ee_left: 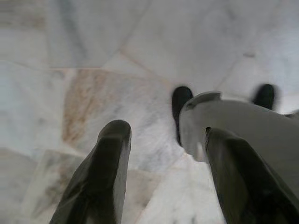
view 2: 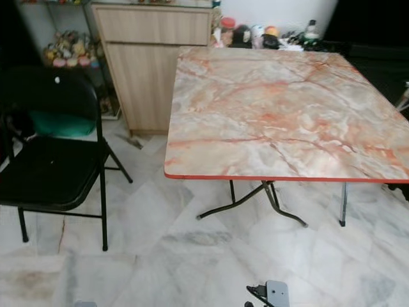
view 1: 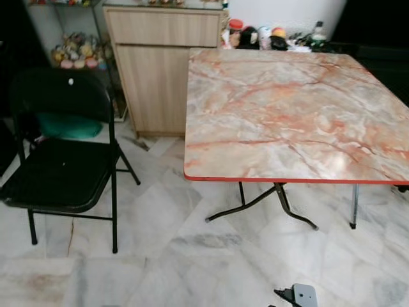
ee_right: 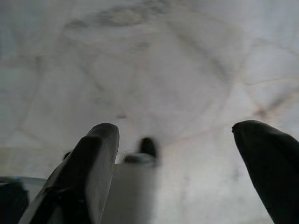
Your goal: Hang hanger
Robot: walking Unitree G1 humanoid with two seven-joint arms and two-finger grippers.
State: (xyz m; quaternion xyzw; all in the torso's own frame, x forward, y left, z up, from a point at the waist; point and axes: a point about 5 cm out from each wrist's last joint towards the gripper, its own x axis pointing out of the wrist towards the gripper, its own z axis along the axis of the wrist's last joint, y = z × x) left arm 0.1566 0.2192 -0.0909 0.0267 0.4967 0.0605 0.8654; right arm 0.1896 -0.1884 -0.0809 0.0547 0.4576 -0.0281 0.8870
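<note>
My left gripper hangs over the pale marble floor, open, with nothing between its two black fingers. A silver part of my own body shows beside it. My right gripper also points down at the floor, its fingers wide apart and holding nothing. A small silver and black piece of my right arm pokes in at the bottom edge of the eye views.
A marble-patterned folding table with a red edge and thin metal legs stands ahead on the right. A black folding chair stands on the left. Behind is a wooden cabinet. Small figures line the wall.
</note>
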